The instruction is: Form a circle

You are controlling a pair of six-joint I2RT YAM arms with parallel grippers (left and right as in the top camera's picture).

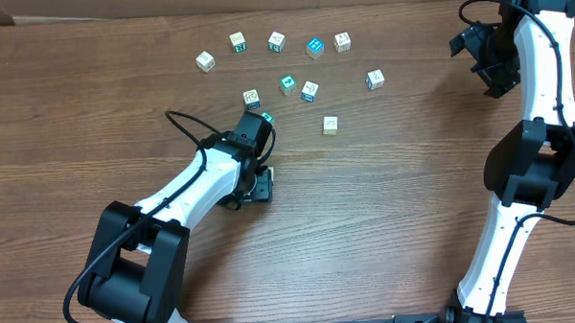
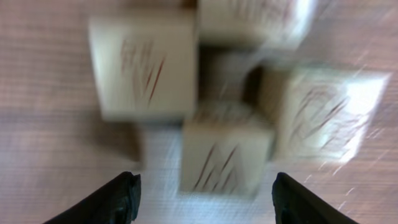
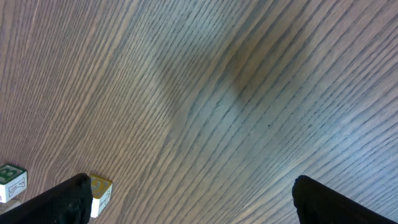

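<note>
Pale wood: the circle (image 2: 227, 149), a tight ring of four small pale wooden cubes with reddish printed faces, lies on the brown wood-grain table (image 1: 414, 224) just ahead of the left hand (image 2: 205, 180). The cubes sit near, upper left, right and far around a small dark gap; the far one is cut by the frame edge. Ring about as wide as deep, so no long axis or heading can be given. Picture blurred.

Left hand: black fingers (image 2: 124, 196) apart, flanking the near cube with table showing on both sides; nothing clamped. The white-and-black left arm (image 1: 197, 179) reaches from the near edge toward mid-table, wrist folded down, hiding the ring from overhead.

Right hand (image 3: 199, 199): fingers wide apart above the table, holding nothing. The right arm (image 1: 544, 105) stands at the far right.

Loose cubes (image 1: 277, 41): eleven counted beyond the left arm, three of them blue- or teal-topped. Two show at the lower left of the right wrist view.
</note>
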